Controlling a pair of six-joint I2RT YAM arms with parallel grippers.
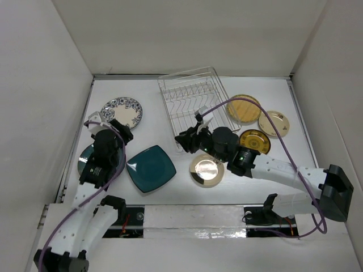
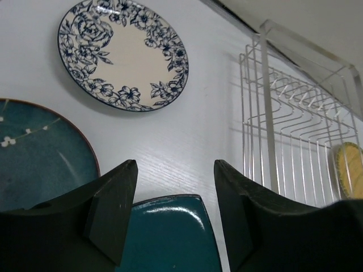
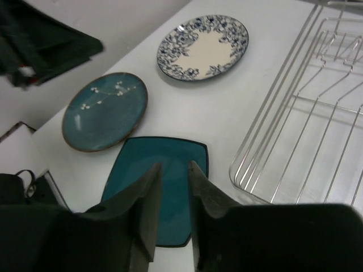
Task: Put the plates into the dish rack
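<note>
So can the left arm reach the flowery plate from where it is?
Probably yes. The left fingers are open and empty, the flowery plate lies flat just ahead of them, and only bare table shows in between.

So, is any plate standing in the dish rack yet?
No, the dish rack shows only bare wires, and the plates lie flat on the table beside it.

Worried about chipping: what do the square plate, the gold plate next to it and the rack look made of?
Square plate: likely glazed ceramic; glossy dark teal with sharp highlights.
Gold plate: mirror-bright sheen, metal or metallic glaze; cannot tell.
Rack: thin silvery wire, probably plated or stainless steel.
</note>
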